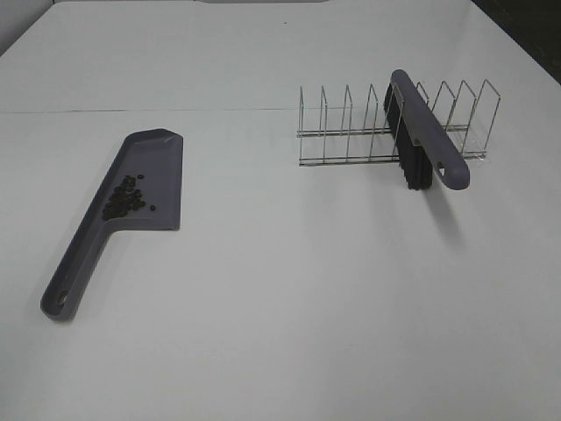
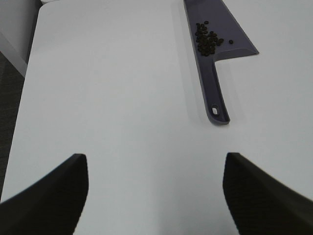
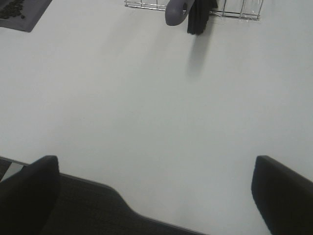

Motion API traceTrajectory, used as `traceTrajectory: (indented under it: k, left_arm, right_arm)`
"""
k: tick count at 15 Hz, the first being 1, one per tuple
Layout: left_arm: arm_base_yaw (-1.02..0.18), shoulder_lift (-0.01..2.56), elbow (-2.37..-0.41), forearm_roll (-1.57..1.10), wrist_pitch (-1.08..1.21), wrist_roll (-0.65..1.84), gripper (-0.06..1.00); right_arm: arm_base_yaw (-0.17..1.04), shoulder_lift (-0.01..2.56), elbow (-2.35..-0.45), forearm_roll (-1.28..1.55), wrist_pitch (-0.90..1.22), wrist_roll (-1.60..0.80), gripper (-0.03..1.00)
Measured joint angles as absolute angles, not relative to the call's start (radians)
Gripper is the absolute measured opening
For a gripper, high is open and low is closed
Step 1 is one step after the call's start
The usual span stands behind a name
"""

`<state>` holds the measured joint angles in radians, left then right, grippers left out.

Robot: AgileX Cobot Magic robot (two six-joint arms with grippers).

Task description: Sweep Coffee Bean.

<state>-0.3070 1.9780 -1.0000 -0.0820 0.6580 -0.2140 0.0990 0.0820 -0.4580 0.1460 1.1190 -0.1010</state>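
A grey-purple dustpan [image 1: 154, 175] lies flat at the left of the white table, handle toward the front. The coffee bean pile [image 1: 125, 197] rests on its blade near the handle. The left wrist view shows the same dustpan [image 2: 215, 93] and coffee beans [image 2: 207, 39] far ahead of my left gripper [image 2: 154, 196], which is open and empty. A brush [image 1: 425, 132] with black bristles stands in a wire rack [image 1: 351, 136] at the right. My right gripper [image 3: 156, 196] is open and empty, well short of the brush [image 3: 175, 12]. Neither gripper shows in the exterior view.
In the right wrist view the table's front edge [image 3: 117, 196] runs between the right gripper's fingers, with dark floor below it. The table's left edge [image 2: 29, 73] and dark floor show in the left wrist view. A seam [image 1: 131, 110] crosses the table behind the dustpan.
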Motion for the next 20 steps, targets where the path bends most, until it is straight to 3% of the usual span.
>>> traceTrajectory:
  k: [20]
  left_arm:
    - [-0.307, 1.978, -1.000, -0.082, 0.658, -0.214, 0.33]
  right_arm:
    - [0.099, 0.033, -0.458, 0.135, 1.118, -0.152, 0.93]
